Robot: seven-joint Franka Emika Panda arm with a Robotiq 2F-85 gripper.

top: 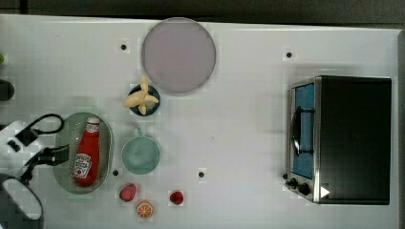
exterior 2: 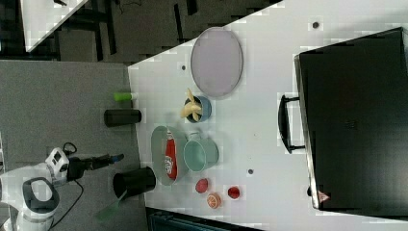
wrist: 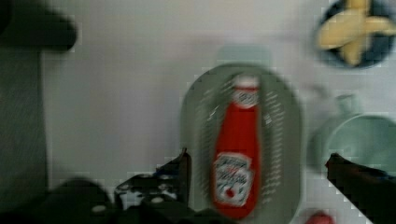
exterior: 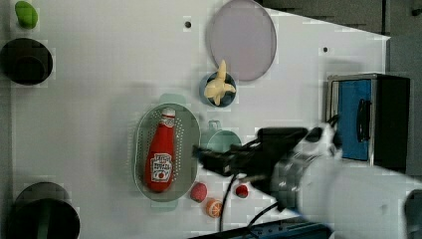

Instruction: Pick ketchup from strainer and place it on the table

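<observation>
Wrist view: gripper (wrist: 257,163) spread wide above red ketchup squeeze bottle (wrist: 236,149) lying in pale green perforated strainer (wrist: 285,140); approach step, descent and closing due next.

You are looking at a robot lab dressed up as a kitchen. The white worktop (top: 248,124) carries small dark dots at even spacing, like markers or mounting holes, and grey carpet (exterior 2: 62,106) lies beside it in the right view. Toy kitchenware is laid out on it: a pale green strainer (top: 64,143) holding a ketchup bottle (top: 87,155), a teal cup (top: 140,155), a lilac plate (top: 178,55), plastic fruit (top: 144,209) and a toaster oven (top: 351,138). The white robot arm (exterior 2: 33,190) with trailing cables (exterior: 226,196) and another white table (exterior 2: 45,17) further back speak of a test room, not a home.
</observation>
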